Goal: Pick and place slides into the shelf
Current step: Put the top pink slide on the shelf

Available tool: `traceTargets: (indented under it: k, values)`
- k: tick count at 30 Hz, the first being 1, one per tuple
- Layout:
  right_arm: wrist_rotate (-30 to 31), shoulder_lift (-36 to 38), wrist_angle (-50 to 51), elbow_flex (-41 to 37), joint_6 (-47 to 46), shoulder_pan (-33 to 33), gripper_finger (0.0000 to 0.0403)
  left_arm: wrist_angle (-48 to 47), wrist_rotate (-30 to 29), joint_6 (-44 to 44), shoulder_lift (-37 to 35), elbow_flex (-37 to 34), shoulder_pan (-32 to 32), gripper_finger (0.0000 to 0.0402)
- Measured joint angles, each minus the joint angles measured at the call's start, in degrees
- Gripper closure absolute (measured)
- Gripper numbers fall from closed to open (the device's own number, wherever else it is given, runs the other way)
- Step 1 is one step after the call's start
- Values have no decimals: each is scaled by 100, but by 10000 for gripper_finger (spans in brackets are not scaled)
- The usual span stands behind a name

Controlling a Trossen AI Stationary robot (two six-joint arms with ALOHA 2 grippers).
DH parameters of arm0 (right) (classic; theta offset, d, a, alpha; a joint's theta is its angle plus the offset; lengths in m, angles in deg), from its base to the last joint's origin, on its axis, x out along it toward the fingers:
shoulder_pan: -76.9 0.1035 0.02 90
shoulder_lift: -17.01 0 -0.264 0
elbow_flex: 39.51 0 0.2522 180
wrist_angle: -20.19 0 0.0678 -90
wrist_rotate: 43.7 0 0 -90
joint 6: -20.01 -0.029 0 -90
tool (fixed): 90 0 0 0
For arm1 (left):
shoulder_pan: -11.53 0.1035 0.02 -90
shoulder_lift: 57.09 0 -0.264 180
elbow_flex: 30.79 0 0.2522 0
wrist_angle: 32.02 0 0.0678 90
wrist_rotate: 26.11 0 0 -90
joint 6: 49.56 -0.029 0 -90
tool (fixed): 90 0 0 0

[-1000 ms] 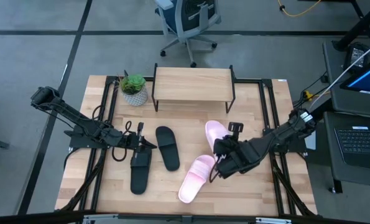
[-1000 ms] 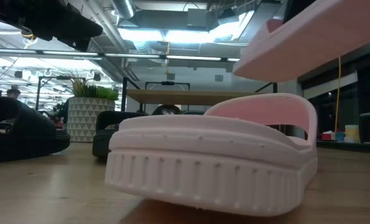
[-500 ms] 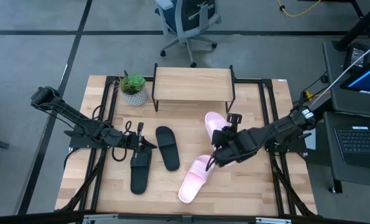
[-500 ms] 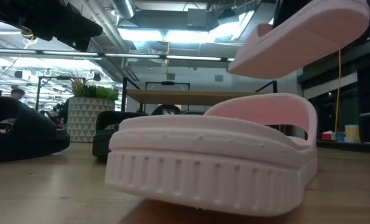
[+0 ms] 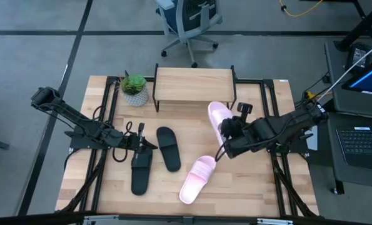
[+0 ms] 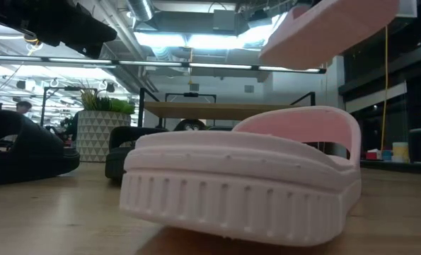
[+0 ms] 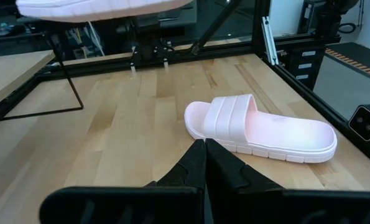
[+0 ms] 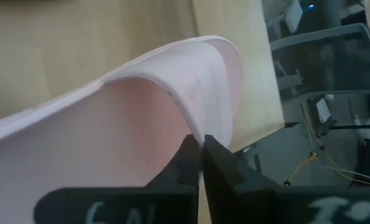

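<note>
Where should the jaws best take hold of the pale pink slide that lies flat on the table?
Probably the wide strap of the pink slide on the table, coming from above. It lies sole down, and the strap arches clear of the footbed, so one finger could likely slip under it at the open toe end.

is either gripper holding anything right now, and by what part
The right gripper holds a pink slide by the edge of its strap, lifted off the table near the shelf. The left gripper is shut but empty, above the black slides.
</note>
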Motion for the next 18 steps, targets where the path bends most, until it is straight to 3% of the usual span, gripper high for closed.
traceTargets:
  k: [7,18]
  values:
    - [-9,-7,9,69,403,-385,396,0,-2,2,0,0,1,401]
    - [151,-8,0,1155,1409,-775,396,0,-2,2,0,0,1,401]
